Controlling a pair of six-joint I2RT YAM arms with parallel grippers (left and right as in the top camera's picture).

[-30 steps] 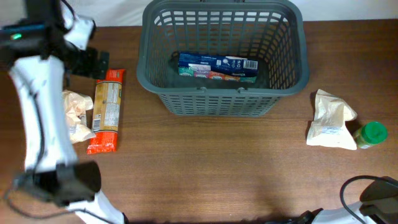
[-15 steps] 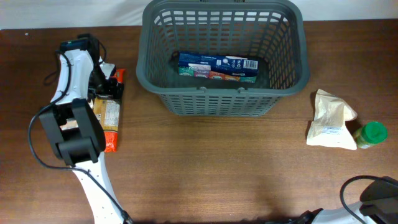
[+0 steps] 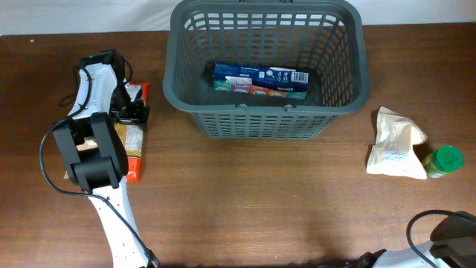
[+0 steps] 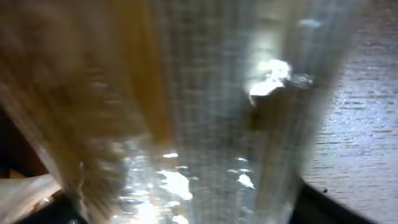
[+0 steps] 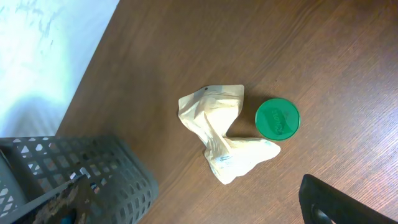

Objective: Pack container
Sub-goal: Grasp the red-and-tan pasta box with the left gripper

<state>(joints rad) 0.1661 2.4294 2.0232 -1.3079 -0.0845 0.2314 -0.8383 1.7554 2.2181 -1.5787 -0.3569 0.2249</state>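
Observation:
The container (image 3: 266, 119), a dark grey slotted basket, stands at the back middle of the table with a blue box (image 3: 260, 78) lying inside. It also shows in the right wrist view (image 5: 118, 168). My left gripper (image 3: 132, 112) is down on a long orange spaghetti packet (image 3: 128, 152) at the left. The left wrist view is filled by the blurred clear packet (image 4: 205, 124), with dark fingers at both bottom corners, wide apart. My right gripper is high at the front right; one dark finger (image 5: 323, 202) shows, with nothing in it.
A beige pouch (image 3: 394, 141) (image 5: 224, 137) and a green-lidded jar (image 3: 446, 160) (image 5: 277, 119) lie on the right. Another crumpled pouch lies under my left arm (image 3: 97, 141). Right arm cables (image 3: 446, 231) are at the front right corner.
My left arm has swung down from high over the left side onto the spaghetti packet and shifted slightly right. The right arm and the other items have not moved.

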